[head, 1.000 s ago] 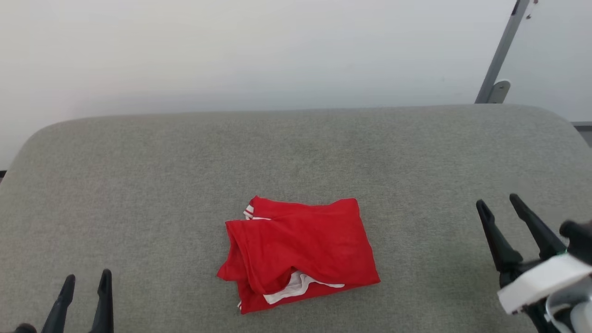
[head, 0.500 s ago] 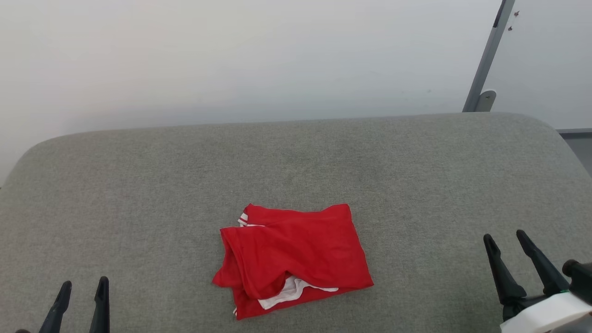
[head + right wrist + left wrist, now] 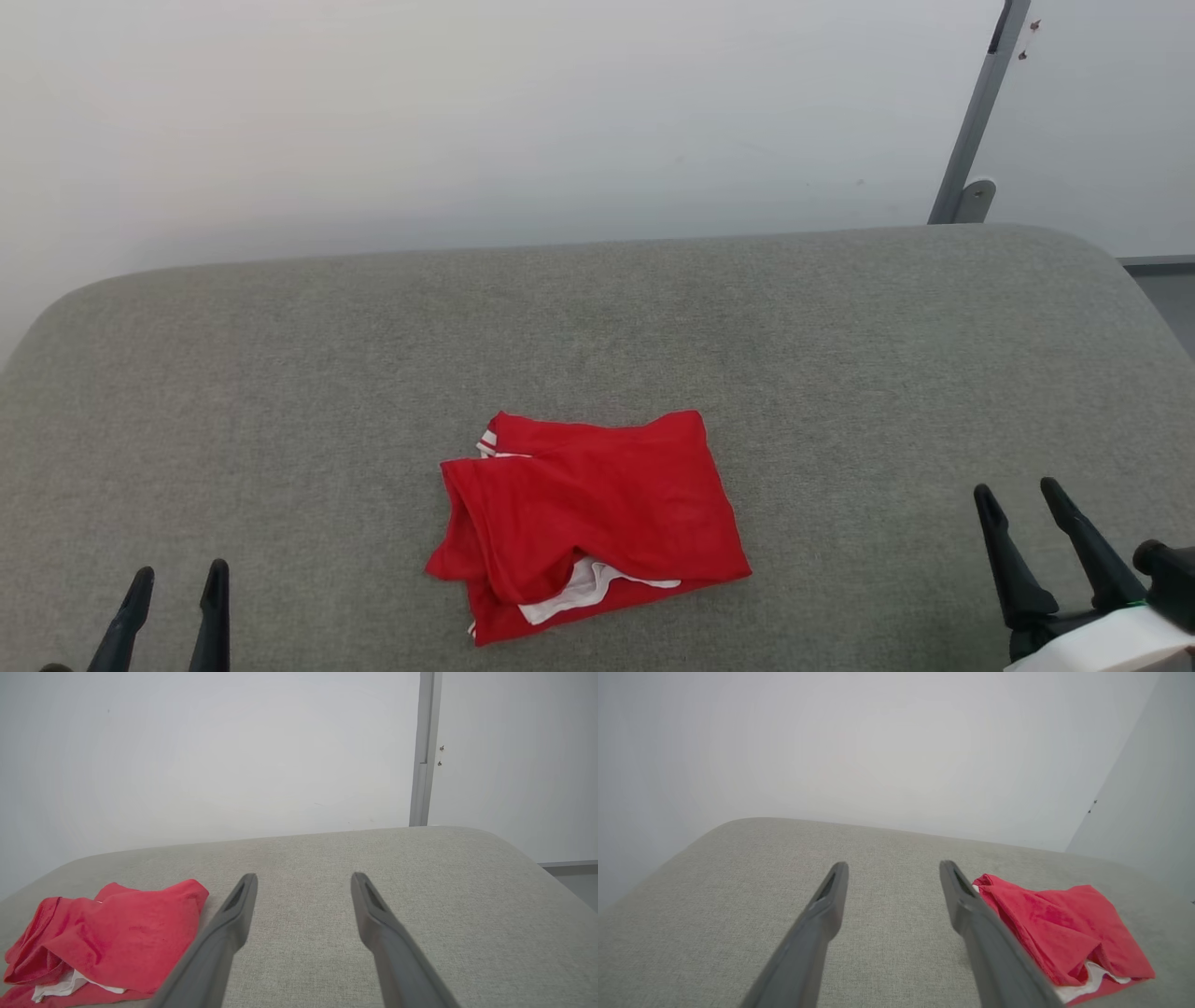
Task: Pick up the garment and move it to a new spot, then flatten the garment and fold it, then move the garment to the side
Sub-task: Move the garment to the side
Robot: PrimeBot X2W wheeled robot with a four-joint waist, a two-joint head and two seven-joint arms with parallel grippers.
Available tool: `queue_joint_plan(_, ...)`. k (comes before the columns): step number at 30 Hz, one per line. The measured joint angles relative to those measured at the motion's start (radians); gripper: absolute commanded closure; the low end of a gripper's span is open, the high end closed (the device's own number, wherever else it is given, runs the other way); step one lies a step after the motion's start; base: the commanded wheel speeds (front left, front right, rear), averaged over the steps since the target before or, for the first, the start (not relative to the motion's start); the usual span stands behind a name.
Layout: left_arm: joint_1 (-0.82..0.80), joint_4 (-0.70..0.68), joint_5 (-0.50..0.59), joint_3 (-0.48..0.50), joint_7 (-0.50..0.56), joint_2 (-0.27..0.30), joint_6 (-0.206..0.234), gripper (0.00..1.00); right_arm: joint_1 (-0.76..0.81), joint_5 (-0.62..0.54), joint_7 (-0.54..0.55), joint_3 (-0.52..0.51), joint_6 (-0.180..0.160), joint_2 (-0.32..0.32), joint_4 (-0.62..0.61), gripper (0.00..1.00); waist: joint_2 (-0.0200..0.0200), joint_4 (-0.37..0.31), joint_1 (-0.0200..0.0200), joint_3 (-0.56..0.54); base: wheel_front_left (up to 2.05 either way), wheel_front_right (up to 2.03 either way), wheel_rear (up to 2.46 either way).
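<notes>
The garment is a red jersey folded into a loose rectangle near the front middle of the grey padded table, with white trim peeking from its near edge. It also lies at the right of the left wrist view and at the lower left of the right wrist view. My left gripper stands open at the lower left, well apart from the cloth. At the lower right my right gripper is open too, with nothing between its fingers.
A pale wall runs behind the table. A grey metal post rises behind the table's far right corner. The table top has rounded corners and wide bare fabric on both sides of the jersey.
My right gripper has drawn back toward the lower right, away from the garment. The camera has shifted slightly; the jersey and left gripper stay where they were.
</notes>
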Motion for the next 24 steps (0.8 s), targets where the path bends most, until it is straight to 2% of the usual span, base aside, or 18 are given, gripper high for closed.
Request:
queue_joint_plan(5,-0.005,0.006,0.001,-0.004,0.000,-0.002,0.000,0.00,-0.020,0.028,0.008,0.067,0.000,-0.009,0.006,0.00,0.0000,0.015,0.0000,0.006,0.00,0.00,0.00)
queue_joint_plan(8,-0.006,0.007,0.001,-0.003,0.000,-0.008,0.000,0.00,-0.063,0.075,0.070,0.131,0.000,-0.026,0.008,0.00,0.0000,0.027,0.0000,0.011,0.00,0.00,0.00)
queue_joint_plan(17,-0.018,0.015,-0.002,-0.023,0.000,-0.015,0.000,0.00,-0.237,0.231,0.364,0.294,0.000,-0.085,0.029,0.00,-0.0001,0.088,0.0000,0.035,0.00,0.00,0.00)
queue_joint_plan(24,-0.051,0.027,-0.007,-0.046,0.000,-0.021,0.000,0.00,-0.374,0.291,0.587,0.356,0.000,-0.115,0.091,0.00,0.0000,0.141,0.0000,0.074,0.00,0.00,0.00)
